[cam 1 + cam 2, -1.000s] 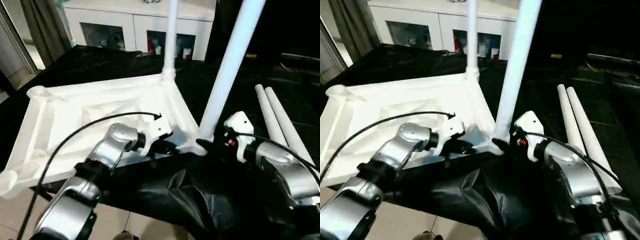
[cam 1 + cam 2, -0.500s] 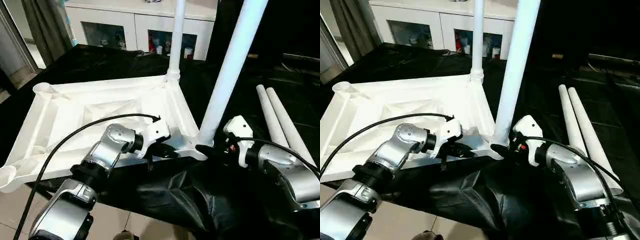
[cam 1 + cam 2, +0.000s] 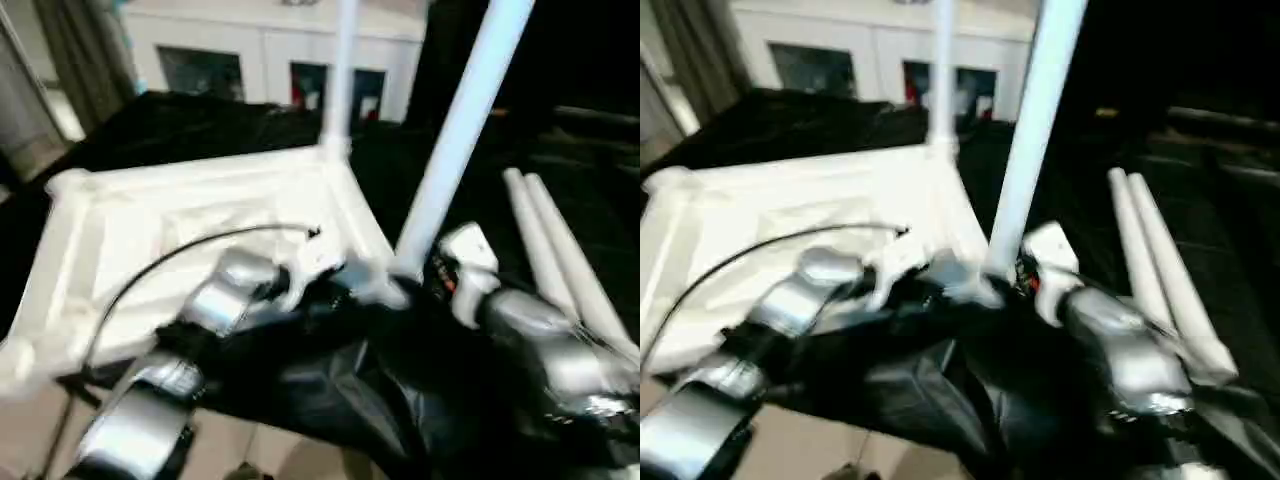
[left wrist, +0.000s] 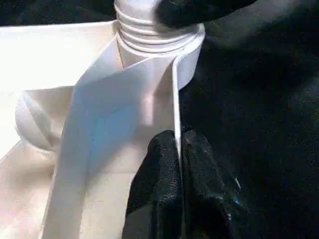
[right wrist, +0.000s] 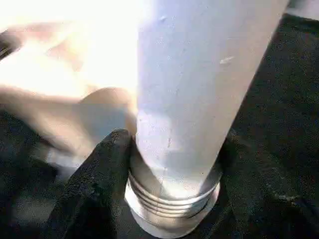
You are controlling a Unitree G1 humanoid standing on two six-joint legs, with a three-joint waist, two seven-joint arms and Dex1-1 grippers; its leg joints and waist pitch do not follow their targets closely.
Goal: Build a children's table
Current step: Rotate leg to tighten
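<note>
Right gripper (image 5: 172, 174) has narrowed, fingers (image 5: 94, 184) clasping the near leg (image 3: 455, 140); left gripper (image 4: 180, 149) pinches the tabletop (image 3: 150, 230) rim at four o'clock

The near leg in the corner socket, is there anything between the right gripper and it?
Nothing visible. The right gripper has a black finger on each side of the near leg, just above its threaded base at the tabletop corner.

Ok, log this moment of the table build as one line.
stage: seating near leg in tabletop corner socket | left end effector: shut on tabletop rim | right end effector: around leg base | loose legs: two
</note>
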